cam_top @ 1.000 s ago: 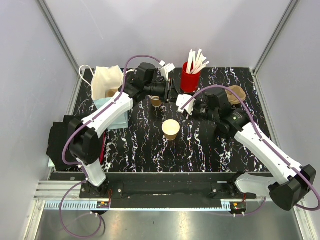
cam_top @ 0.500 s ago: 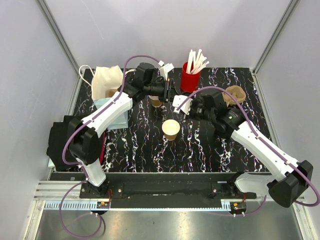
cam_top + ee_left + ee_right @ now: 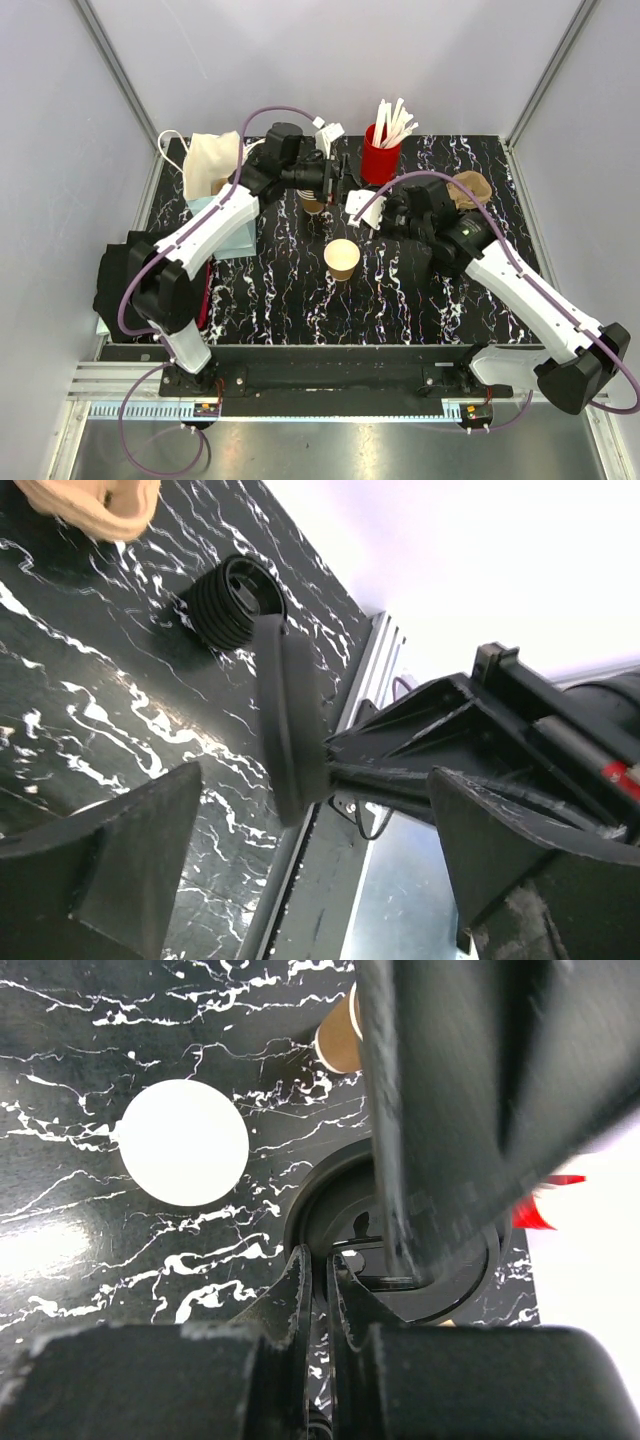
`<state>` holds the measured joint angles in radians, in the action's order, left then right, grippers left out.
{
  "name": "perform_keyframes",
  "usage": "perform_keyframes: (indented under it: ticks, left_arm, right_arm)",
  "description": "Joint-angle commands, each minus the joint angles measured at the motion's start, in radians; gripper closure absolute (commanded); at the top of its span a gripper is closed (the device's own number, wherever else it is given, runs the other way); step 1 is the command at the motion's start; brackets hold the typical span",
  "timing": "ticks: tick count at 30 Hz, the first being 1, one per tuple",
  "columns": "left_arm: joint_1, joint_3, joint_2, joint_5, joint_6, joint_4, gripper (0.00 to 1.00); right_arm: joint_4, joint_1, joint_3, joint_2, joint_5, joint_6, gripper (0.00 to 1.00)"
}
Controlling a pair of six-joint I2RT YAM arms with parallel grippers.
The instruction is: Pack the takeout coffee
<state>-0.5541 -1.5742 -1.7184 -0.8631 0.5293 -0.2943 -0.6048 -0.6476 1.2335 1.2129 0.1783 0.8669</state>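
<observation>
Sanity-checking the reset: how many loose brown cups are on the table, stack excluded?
1. The centre cup stands open mid-table; the stack stands farther back, partly under the left tool. Arms may hide others.

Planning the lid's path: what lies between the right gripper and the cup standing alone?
Only bare marbled table, seen in the right wrist view, between the right gripper, shut on the black lid, and the cup.

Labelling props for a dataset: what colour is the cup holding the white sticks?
The cup is red, clearest in the top external view.
</observation>
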Motion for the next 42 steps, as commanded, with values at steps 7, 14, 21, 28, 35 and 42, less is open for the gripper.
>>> perform_keyframes:
  ticks: [7,14,21,28,35,42]
  left_arm:
    - [0.054,-0.297,0.129,0.151,-0.420,-0.290,0.01]
    - [0.062,-0.190,0.321,0.275,-0.764,-0.274,0.01]
    - [0.062,0.184,0.577,0.259,-1.026,-0.206,0.01]
    - [0.062,0.406,0.759,0.242,-1.294,-0.322,0.01]
    - [0.062,0.508,0.864,0.303,-1.427,-0.417,0.01]
    - [0.072,0.525,0.957,0.297,-1.408,-0.436,0.01]
  right_arm:
    - [-0.127,-0.011,0.147,-0.018,0.004,-0.016,1.00]
    - [-0.159,-0.003,0.158,0.011,0.026,-0.043,1.00]
    - [-0.254,0.016,0.264,0.163,0.124,-0.112,1.00]
    - [-0.323,0.016,0.330,0.324,0.187,-0.184,1.00]
    - [-0.412,0.002,0.429,0.450,0.242,-0.255,1.00]
    - [-0.411,-0.053,0.423,0.519,0.181,-0.281,1.00]
